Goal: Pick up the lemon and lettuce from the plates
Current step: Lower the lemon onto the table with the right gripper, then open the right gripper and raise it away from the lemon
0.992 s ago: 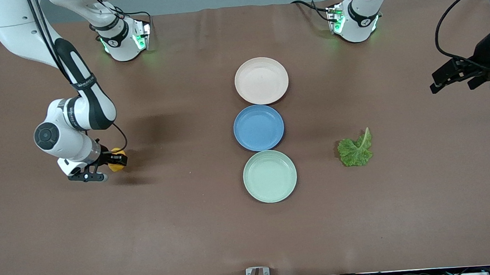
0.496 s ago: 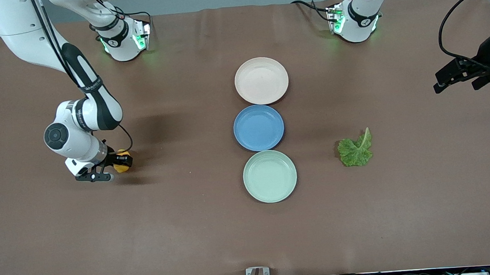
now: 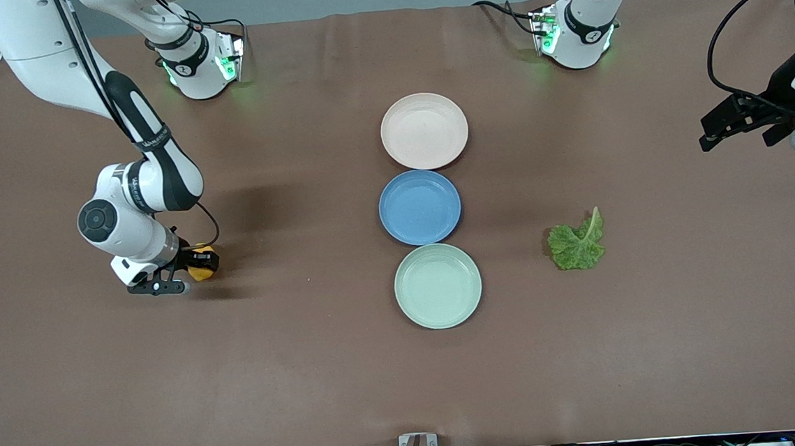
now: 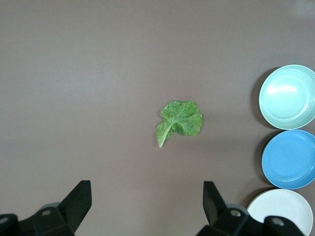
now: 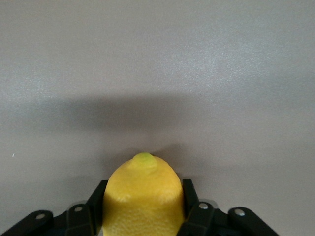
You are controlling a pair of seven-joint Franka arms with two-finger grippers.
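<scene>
My right gripper (image 3: 197, 264) is shut on the yellow lemon (image 3: 202, 266) and holds it low over the bare table toward the right arm's end; the lemon fills the gap between the fingers in the right wrist view (image 5: 142, 196). The lettuce (image 3: 577, 244) lies flat on the table beside the mint green plate (image 3: 437, 286), toward the left arm's end, and shows in the left wrist view (image 4: 179, 120). The beige-pink plate (image 3: 424, 130) and the mint plate hold nothing. My left gripper (image 3: 741, 130) is open and empty, high over the left arm's end of the table.
A blue plate (image 3: 419, 207) lies between the beige-pink and mint plates, in one row mid-table. All three plates show at the edge of the left wrist view: mint (image 4: 288, 97), blue (image 4: 290, 159), beige-pink (image 4: 280, 212). Brown table cover all around.
My right arm has carried the lemon a little toward the plates, staying low. My left gripper has shifted only slightly. The lettuce and plates have not moved.
</scene>
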